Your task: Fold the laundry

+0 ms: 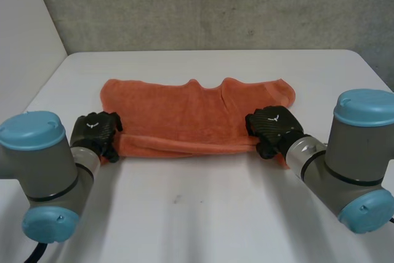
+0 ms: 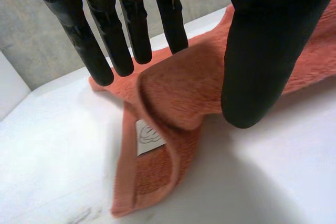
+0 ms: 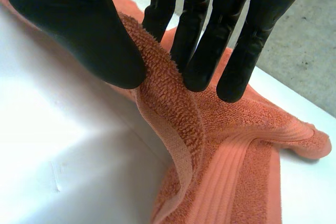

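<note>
Two arms reach in from the near side of the white table (image 1: 203, 214), wrists angled inward; the left hand (image 1: 95, 135) sits at the near left corner of the one orange towel (image 1: 184, 112), the right hand (image 1: 274, 129) at its near right corner; in the left wrist view the left hand (image 2: 268, 51) pinches a raised fold of towel (image 2: 178, 93) between thumb and straight fingers (image 2: 100, 56) (a single white label (image 2: 148, 136) shows on the hem beneath the palm); in the right wrist view the right hand (image 3: 68, 30) likewise nips the lifted hem of the towel (image 3: 236, 145) between thumb and fingers (image 3: 202, 51); beyond both hands the towel lies spread across the table's middle, its near edge doubled into a ridge, its far edge wavy; a grey wall (image 1: 215, 4) stands behind.
</note>
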`<state>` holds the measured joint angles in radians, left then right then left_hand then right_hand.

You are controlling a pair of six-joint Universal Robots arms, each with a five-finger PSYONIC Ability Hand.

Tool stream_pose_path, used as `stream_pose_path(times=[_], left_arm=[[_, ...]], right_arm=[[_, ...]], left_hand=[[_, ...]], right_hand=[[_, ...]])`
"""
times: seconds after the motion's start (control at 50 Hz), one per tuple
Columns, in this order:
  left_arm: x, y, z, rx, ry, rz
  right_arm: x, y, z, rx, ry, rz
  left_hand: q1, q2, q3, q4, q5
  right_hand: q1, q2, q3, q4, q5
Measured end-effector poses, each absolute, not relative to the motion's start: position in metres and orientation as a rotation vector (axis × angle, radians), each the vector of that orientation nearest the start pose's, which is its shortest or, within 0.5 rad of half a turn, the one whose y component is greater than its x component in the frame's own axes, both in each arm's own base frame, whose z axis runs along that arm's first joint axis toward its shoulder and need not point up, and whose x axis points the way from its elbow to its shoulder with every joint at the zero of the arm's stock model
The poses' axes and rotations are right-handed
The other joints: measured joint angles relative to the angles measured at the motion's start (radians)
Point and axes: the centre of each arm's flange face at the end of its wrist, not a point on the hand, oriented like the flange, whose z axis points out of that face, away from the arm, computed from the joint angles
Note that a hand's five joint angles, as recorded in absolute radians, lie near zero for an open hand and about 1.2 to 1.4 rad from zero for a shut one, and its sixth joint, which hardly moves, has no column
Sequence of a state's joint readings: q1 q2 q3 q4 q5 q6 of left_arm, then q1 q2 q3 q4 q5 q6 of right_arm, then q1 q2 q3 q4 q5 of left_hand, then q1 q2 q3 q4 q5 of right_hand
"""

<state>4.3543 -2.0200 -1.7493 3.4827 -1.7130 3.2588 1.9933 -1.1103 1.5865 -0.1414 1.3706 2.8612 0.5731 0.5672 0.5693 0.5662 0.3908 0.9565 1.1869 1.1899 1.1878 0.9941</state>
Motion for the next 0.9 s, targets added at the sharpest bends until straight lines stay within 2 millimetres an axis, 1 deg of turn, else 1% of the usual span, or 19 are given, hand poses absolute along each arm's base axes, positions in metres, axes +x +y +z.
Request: stream_pose_path(times=[0.08, 0.18, 0.32, 0.44, 0.48, 0.5, 0.56, 0.58, 0.64, 0.74, 0.78, 0.8, 0.82, 0.84, 0.86, 0.9], left_arm=[[-0.226, -0.284, 0.136, 0.455, 2.498, -1.898], [-0.225, -0.29, 0.137, 0.449, 2.535, -1.928], [-0.229, -0.299, 0.14, 0.37, 2.617, -1.989], [-0.233, -0.309, 0.131, 0.304, 2.691, -1.965], [-0.234, -0.312, 0.128, 0.296, 2.704, -1.951], [-0.234, -0.314, 0.125, 0.291, 2.713, -1.938], [-0.235, -0.318, 0.123, 0.286, 2.718, -1.927], [-0.235, -0.319, 0.122, 0.285, 2.719, -1.924], [-0.234, -0.324, 0.121, 0.27, 2.709, -1.918], [-0.225, -0.329, 0.129, 0.219, 2.665, -1.935], [-0.22, -0.329, 0.137, 0.193, 2.638, -1.954], [-0.217, -0.329, 0.142, 0.178, 2.623, -1.965], [-0.215, -0.328, 0.148, 0.166, 2.606, -1.982], [-0.214, -0.327, 0.152, 0.161, 2.597, -1.993], [-0.212, -0.325, 0.159, 0.151, 2.581, -2.011], [-0.21, -0.322, 0.168, 0.144, 2.562, -2.037]], right_arm=[[0.277, -0.267, 0.163, -0.89, 2.17, -1.627], [0.272, -0.273, 0.163, -0.815, 2.18, -1.598], [0.268, -0.276, 0.162, -0.787, 2.191, -1.593], [0.267, -0.277, 0.162, -0.761, 2.198, -1.585], [0.266, -0.277, 0.162, -0.75, 2.199, -1.581], [0.266, -0.277, 0.162, -0.741, 2.199, -1.577], [0.266, -0.277, 0.161, -0.73, 2.201, -1.573], [0.265, -0.277, 0.161, -0.726, 2.202, -1.573], [0.262, -0.28, 0.16, -0.708, 2.21, -1.576], [0.258, -0.284, 0.16, -0.686, 2.22, -1.588], [0.256, -0.286, 0.16, -0.674, 2.225, -1.592], [0.255, -0.287, 0.161, -0.664, 2.229, -1.595], [0.253, -0.288, 0.162, -0.652, 2.231, -1.597], [0.253, -0.288, 0.162, -0.645, 2.231, -1.597], [0.251, -0.289, 0.164, -0.624, 2.234, -1.599], [0.248, -0.291, 0.168, -0.596, 2.235, -1.601]], left_hand=[[-0.005, -0.003, -0.004, -0.003, -0.003], [-0.003, 0.001, -0.002, 0.002, 0.002], [0.019, 0.027, 0.024, 0.027, 0.028], [0.07, 0.075, 0.071, 0.074, 0.075], [0.121, 0.123, 0.121, 0.121, 0.121], [0.18, 0.178, 0.176, 0.179, 0.179], [0.233, 0.239, 0.226, 0.229, 0.226], [0.373, 0.356, 0.353, 0.357, 0.357], [0.539, 0.548, 0.545, 0.549, 0.543], [0.598, 0.627, 0.624, 0.627, 0.597], [0.605, 0.635, 0.632, 0.636, 0.601], [0.607, 0.639, 0.636, 0.64, 0.61], [0.612, 0.641, 0.639, 0.641, 0.628], [0.62, 0.642, 0.639, 0.643, 0.636], [0.62, 0.644, 0.642, 0.646, 0.636], [0.62, 0.646, 0.643, 0.648, 0.636]], right_hand=[[0.0, 0.0, 0.0, 0.0, 0.0], [0.0, 0.0, 0.0, 0.0, 0.0], [0.0, 0.0, 0.0, 0.0, 0.002], [0.0, 0.0, 0.0, 0.0, 0.002], [0.0, 0.0, 0.0, 0.0, 0.002], [0.0, 0.0, 0.0, 0.0, 0.002], [0.0, 0.0, 0.0, 0.0, 0.003], [0.0, 0.0, 0.0, 0.0, 0.003], [0.0, 0.0, 0.0, 0.0, 0.003], [-0.001, -0.002, -0.001, -0.001, 0.002], [-0.005, -0.069, -0.064, -0.063, -0.047], [-0.091, -0.207, -0.207, -0.191, -0.169], [-0.256, -0.394, -0.377, -0.375, -0.347], [-0.28, -0.421, -0.417, -0.403, -0.374], [-0.392, -0.543, -0.542, -0.534, -0.507], [-0.435, -0.591, -0.594, -0.591, -0.565]])
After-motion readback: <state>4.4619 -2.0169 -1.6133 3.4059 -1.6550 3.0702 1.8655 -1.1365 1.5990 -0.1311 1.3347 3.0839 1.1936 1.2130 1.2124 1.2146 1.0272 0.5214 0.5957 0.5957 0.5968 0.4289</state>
